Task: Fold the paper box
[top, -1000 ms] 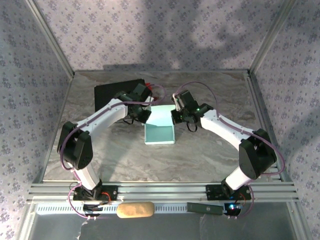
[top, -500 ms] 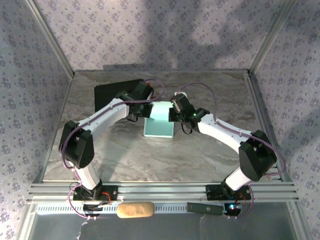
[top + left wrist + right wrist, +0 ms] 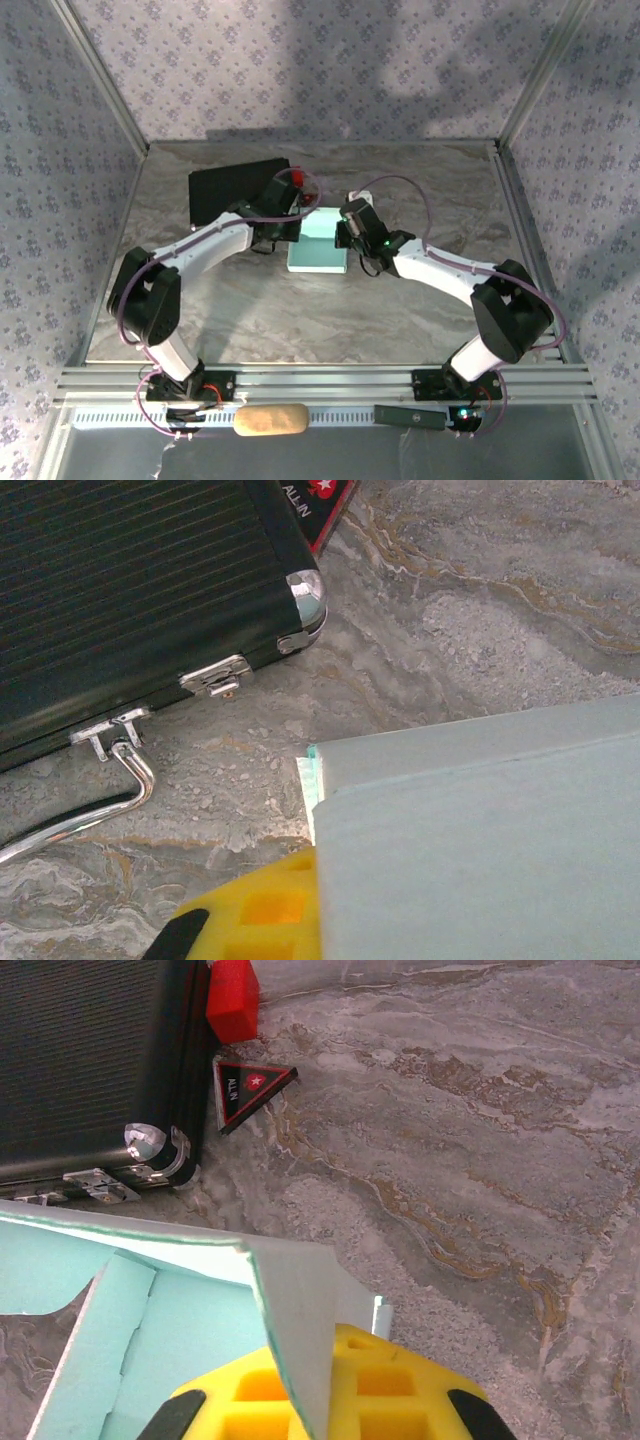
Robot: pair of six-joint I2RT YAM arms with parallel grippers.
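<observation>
Pale blue card of the paper box [image 3: 318,252] looks shorter from above than a second ago, and both arms have moved slightly. The right gripper [image 3: 345,228] pinches a raised wall between its fingers [image 3: 400,1395]. The left gripper [image 3: 292,222] is closed against the card, but I cannot tell if it pinches. The box sits between both fingertips, so you are probably raising its sides.

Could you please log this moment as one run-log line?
paper box: partly folded | left gripper: shut at left edge | right gripper: shut on right flap
</observation>
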